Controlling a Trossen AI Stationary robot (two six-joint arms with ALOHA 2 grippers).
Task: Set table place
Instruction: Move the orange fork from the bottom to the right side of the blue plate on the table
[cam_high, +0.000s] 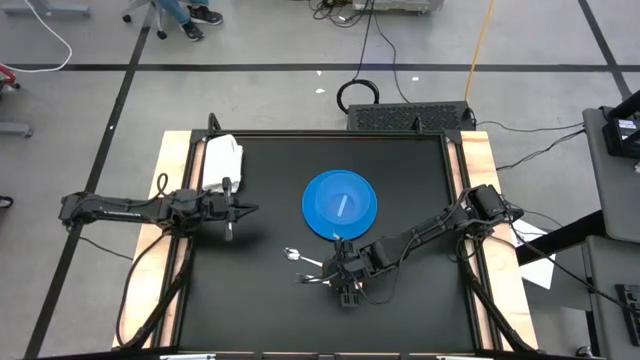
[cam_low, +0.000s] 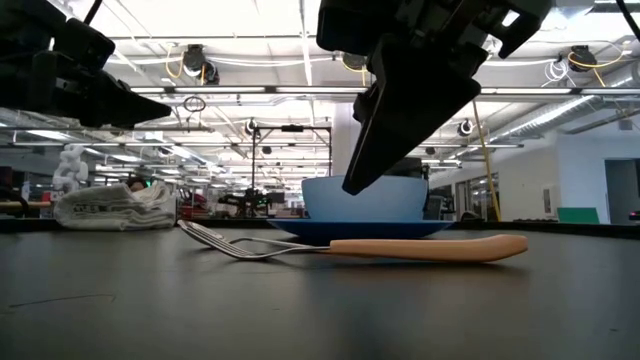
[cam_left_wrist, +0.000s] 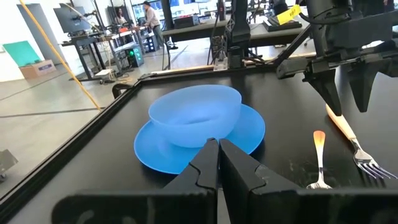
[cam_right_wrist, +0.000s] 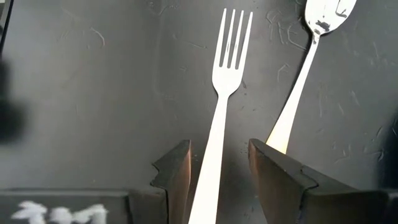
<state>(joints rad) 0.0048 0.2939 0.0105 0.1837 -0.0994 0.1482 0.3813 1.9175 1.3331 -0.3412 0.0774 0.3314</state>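
A fork and a spoon lie flat and side by side on the black table, just in front of a blue bowl that stands on a blue plate. My right gripper is open and hangs above the fork's handle, one finger on either side, clear of it in the low view. My left gripper is shut and empty, held above the table to the left of the plate.
A crumpled white napkin lies at the table's far left corner and also shows in the low view. Light wooden strips run along the table's left and right sides. Bare black tabletop lies along the near edge.
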